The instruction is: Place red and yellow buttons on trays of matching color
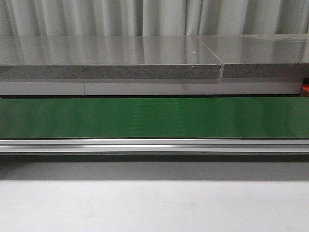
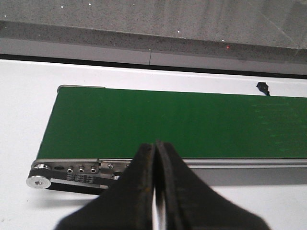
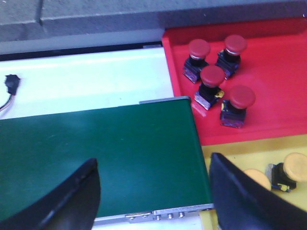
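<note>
Green belt (image 1: 154, 117): bare.
Red tray (image 3: 278, 103): four red buttons (image 3: 211, 76).
Yellow tray (image 3: 249, 155): two yellow buttons (image 3: 293, 167).
Left gripper (image 2: 156, 158): closed, empty.
Right gripper (image 3: 153, 184): spread wide, empty.

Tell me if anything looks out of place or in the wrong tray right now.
Nothing stands out. Four red buttons sit in the red tray, and the yellow buttons are in the yellow tray. Some buttons lean, but none is in the wrong color. The green conveyor belt carries nothing.
</note>
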Robot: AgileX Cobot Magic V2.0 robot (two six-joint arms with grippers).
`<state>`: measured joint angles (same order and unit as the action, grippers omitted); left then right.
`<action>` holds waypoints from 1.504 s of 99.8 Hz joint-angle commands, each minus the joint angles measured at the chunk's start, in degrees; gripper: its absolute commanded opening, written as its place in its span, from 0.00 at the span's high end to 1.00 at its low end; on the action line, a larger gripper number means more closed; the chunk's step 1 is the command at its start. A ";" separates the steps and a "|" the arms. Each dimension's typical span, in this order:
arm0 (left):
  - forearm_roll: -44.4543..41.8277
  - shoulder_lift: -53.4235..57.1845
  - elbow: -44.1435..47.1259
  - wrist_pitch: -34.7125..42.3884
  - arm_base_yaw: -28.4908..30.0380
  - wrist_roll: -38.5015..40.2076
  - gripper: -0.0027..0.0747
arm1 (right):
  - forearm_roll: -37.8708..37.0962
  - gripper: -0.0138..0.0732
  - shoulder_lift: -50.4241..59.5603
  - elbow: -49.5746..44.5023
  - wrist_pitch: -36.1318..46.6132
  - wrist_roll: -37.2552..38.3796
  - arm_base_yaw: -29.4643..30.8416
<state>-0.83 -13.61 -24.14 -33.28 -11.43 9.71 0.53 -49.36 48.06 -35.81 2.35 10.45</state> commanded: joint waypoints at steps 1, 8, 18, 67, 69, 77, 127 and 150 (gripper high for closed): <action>0.52 -0.69 -1.54 4.16 -0.48 0.03 0.99 | -1.36 0.28 5.46 -1.75 5.54 -0.23 -2.33; 0.52 -0.69 -1.54 4.16 -0.48 0.03 0.99 | -2.34 0.28 9.64 -4.78 6.83 -0.28 -4.20; 0.52 -0.69 -1.54 4.16 -0.48 0.03 0.99 | -3.31 0.28 15.48 -8.80 7.90 -0.28 -6.49; 0.52 -0.69 -1.54 4.16 -0.48 0.03 0.99 | -4.86 0.92 32.51 -18.66 3.88 -0.28 -8.68; 0.52 -0.69 -1.54 4.16 -0.48 0.03 0.99 | -4.86 0.92 32.51 -18.66 3.88 -0.28 -8.68; 0.52 -0.69 -1.54 4.16 -0.48 0.03 0.99 | -4.86 0.92 32.51 -18.66 3.64 -0.28 -8.68; 0.52 -0.69 -1.54 4.16 -0.48 0.03 0.99 | -4.86 0.92 32.51 -18.66 3.47 -0.28 -8.68; 0.52 -0.69 -1.54 4.16 -0.48 0.03 0.99 | -4.86 0.92 32.51 -18.66 3.52 -0.28 -8.68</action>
<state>-0.83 -13.61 -24.14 -33.28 -11.43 9.71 -3.47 -16.42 28.10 -36.29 2.35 1.98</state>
